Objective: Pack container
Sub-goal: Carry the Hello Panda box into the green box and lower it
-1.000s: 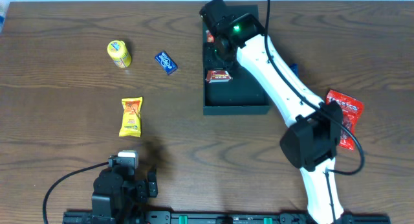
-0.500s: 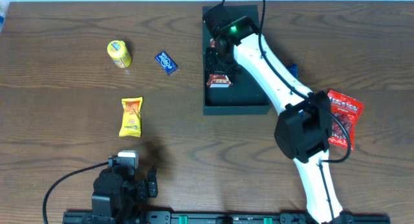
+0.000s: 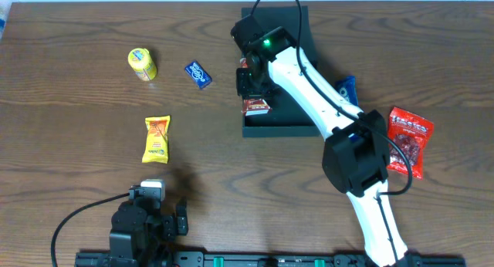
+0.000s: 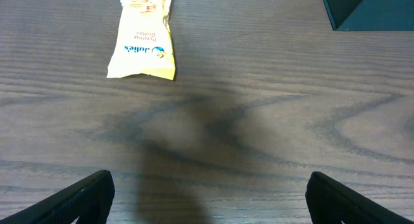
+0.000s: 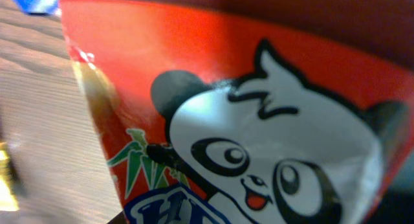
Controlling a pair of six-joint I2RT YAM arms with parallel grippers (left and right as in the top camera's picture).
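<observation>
the wooden counter carries everything. the container, a dark teal-green box, sits at the far middle of it, and the white right arm stretches across it from the near right. the right gripper hangs over the container's left wall, closed down narrow on a red panda packet, which overlaps that wall near the front left corner. in the right wrist view the packet fills the picture, tilted, so the gripper's own fingers cannot be seen there.

a second ago this gripper was farther back over the container and the packet sat nearer the box's middle; both have since shifted toward the left wall and the front. the arm has swung left too, uncovering more of a blue packet just beside the container's right wall.

the left gripper is at the counter's near edge, spread wide with nothing between its fingers, unchanged from before.

a red bag lies on the right, a yellow packet left of centre, a yellow tub and a small blue packet beyond it, all unmoved.
</observation>
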